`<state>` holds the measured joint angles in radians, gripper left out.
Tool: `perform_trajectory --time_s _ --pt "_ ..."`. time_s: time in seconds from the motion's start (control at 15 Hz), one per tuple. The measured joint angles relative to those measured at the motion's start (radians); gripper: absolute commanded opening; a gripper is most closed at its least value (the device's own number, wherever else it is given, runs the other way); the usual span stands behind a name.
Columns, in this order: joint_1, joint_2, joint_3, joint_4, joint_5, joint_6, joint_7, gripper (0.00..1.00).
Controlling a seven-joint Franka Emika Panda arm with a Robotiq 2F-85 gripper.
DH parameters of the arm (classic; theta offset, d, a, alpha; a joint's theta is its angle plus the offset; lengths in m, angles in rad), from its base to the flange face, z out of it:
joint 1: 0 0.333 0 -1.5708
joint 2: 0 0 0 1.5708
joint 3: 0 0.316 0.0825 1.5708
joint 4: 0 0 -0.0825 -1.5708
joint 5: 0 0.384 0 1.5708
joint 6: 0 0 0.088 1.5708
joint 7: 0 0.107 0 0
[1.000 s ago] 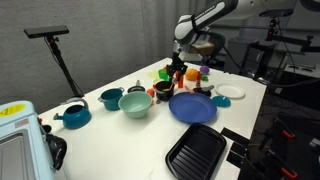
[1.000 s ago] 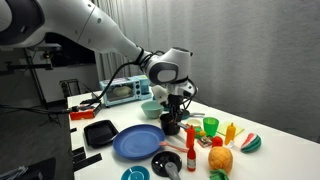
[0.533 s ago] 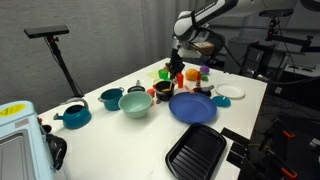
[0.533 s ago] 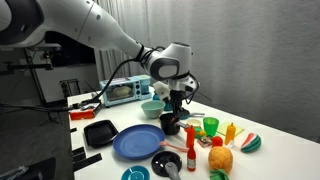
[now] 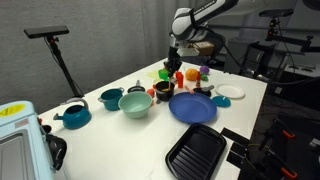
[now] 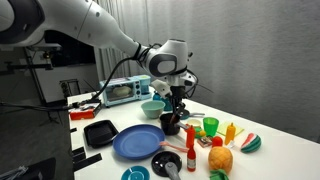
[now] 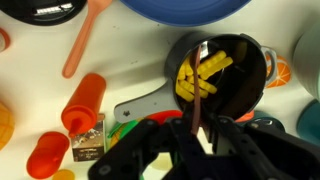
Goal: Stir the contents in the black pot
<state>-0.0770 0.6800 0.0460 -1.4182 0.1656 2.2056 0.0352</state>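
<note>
Raised slightly since before, tool (image 6: 175, 100) clamped on one thin stirrer (image 7: 200, 90) in one black pot (image 7: 245, 60) of yellow pieces (image 7: 186, 82), two teal pots (image 5: 110, 98) (image 5: 72, 116), one blue plate (image 5: 192, 107) on desk (image 5: 250, 100)

Smooth, faintly glossy black pot (image 7: 245, 75); matt yellow pieces (image 7: 215, 68) inside. Thin stick (image 7: 203, 85), brownish, wood-like. Shiny blue plate (image 5: 193, 108). Matt white table (image 5: 120, 145).

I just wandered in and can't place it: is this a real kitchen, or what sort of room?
Most likely a lab or workshop staged as a kitchen. A robot arm works over a white table of small pots and plastic food, with a grey curtain behind and a black stand beside.
</note>
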Motion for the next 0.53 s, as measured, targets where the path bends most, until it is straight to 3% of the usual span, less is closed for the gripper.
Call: perform_trajectory --time_s 0.53 --pt "0.124 0.005 -0.050 0.019 -0.132 0.131 0.107 0.03"
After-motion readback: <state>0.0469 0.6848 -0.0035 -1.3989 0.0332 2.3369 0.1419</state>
